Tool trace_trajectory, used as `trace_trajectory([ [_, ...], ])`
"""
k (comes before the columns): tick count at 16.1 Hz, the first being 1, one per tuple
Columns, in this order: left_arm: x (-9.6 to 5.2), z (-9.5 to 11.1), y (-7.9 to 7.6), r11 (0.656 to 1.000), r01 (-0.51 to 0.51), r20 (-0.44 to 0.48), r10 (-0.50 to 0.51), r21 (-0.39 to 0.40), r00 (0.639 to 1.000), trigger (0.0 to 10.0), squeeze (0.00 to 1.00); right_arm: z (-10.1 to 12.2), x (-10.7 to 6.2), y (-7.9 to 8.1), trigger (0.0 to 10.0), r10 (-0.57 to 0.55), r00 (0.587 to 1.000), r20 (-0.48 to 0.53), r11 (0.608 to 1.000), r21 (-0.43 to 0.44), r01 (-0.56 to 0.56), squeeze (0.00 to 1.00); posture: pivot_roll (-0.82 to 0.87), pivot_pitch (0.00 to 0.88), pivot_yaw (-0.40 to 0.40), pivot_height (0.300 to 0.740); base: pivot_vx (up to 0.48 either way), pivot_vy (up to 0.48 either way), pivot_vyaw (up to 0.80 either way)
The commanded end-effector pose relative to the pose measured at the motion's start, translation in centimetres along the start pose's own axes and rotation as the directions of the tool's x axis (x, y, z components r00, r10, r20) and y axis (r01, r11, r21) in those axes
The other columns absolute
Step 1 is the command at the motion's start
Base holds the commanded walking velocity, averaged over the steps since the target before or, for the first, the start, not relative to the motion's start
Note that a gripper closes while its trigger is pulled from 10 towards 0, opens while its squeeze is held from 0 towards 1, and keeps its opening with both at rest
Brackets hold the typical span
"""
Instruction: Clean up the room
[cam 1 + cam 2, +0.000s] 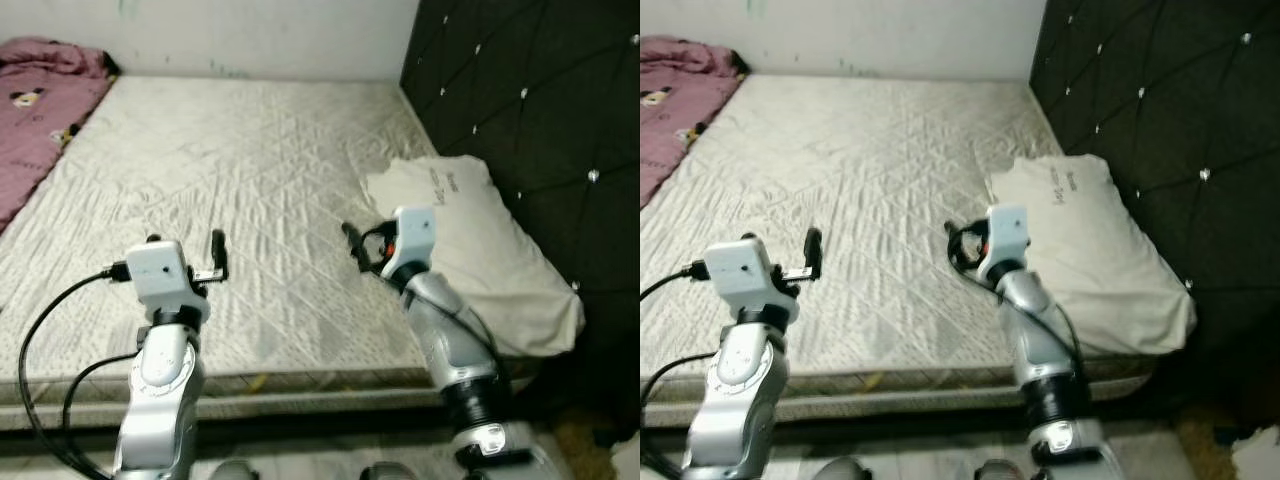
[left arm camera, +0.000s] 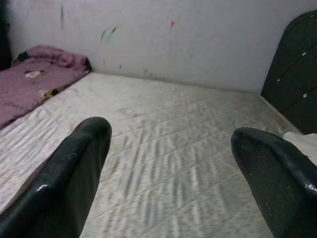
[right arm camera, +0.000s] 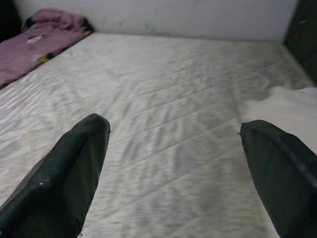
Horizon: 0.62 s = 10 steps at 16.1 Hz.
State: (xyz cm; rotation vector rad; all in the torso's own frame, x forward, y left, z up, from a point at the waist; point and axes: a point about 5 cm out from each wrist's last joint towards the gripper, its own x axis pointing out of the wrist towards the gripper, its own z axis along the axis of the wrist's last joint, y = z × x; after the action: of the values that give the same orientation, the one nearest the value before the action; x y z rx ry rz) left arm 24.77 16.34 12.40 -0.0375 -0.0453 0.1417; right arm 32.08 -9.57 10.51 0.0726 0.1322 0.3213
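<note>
A bare quilted mattress [image 1: 250,200] occupies the centre of the head views, extending from the lower edge up to the white wall [image 1: 260,35] at the top. A pink blanket [image 1: 40,110] lies bunched at the upper left of the frame, on the far left part of the mattress. A white pillow [image 1: 490,250] rests at the right side, against the black tufted headboard [image 1: 530,110] that fills the upper right. The left gripper [image 2: 171,163] is raised over the lower left of the mattress, fingers spread wide apart and holding nothing. The right gripper [image 3: 173,168] is raised at centre right, just beside the pillow, fingers likewise spread wide apart and empty.
</note>
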Motion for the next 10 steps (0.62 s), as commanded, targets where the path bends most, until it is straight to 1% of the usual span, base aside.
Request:
trace_trajectory([
  [1,0.12,0.19,0.44,1.0,-0.016,0.002,0.016,0.006,1.0,10.0,0.0,0.68,0.31,0.86,10.0,0.032,0.999,0.023,0.999,-0.015,-0.031,0.0,-0.01,0.0,-0.015,0.74,0.0,0.48,0.0],
  [10,0.22,0.21,0.55,1.0,-0.026,0.001,0.026,0.002,1.0,10.0,0.0,0.83,0.44,0.69,10.0,0.009,0.999,0.032,1.0,-0.019,-0.008,0.0,-0.01,0.0,-0.013,0.74,0.0,0.48,0.0],
])
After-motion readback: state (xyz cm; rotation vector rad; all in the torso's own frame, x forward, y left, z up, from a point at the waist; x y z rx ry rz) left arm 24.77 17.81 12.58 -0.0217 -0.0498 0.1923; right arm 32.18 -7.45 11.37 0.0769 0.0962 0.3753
